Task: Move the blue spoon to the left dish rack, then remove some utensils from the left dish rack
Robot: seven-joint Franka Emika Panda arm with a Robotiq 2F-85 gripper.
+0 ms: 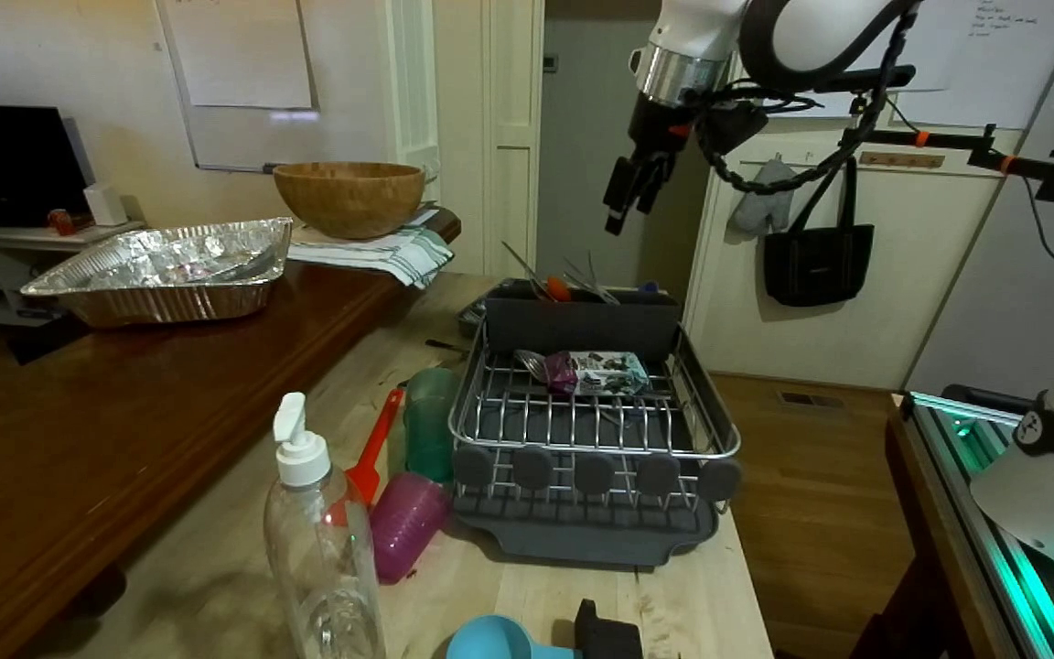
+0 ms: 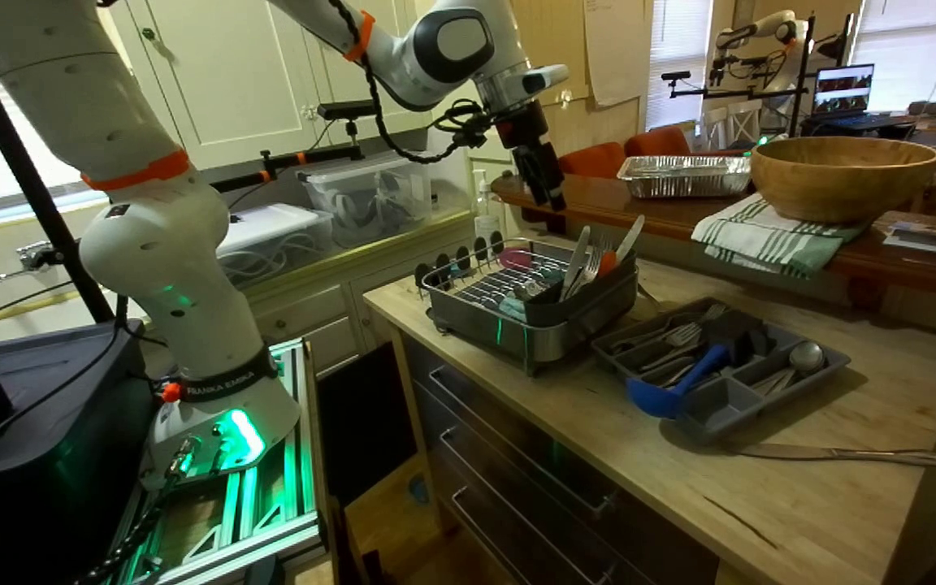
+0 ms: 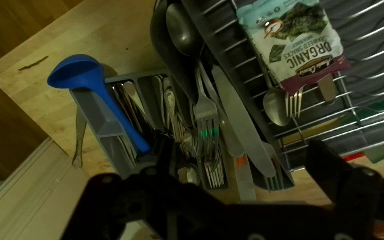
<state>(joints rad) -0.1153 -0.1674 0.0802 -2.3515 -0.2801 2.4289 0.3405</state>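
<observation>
My gripper is open and empty, high above the back end of the dark grey dish rack; it shows in both exterior views. The rack's cutlery holder holds knives, forks and a spoon. In the wrist view a fork and a knife show between the fingers. A bright-blue ladle-shaped spoon lies across the grey cutlery tray behind the rack. A light-blue round scoop is cut off at the bottom of an exterior view. I cannot tell which is the task's spoon.
A snack packet lies in the rack with a spoon and fork. A green cup, purple cup, red utensil and pump bottle stand alongside. A raised counter holds a foil pan and wooden bowl.
</observation>
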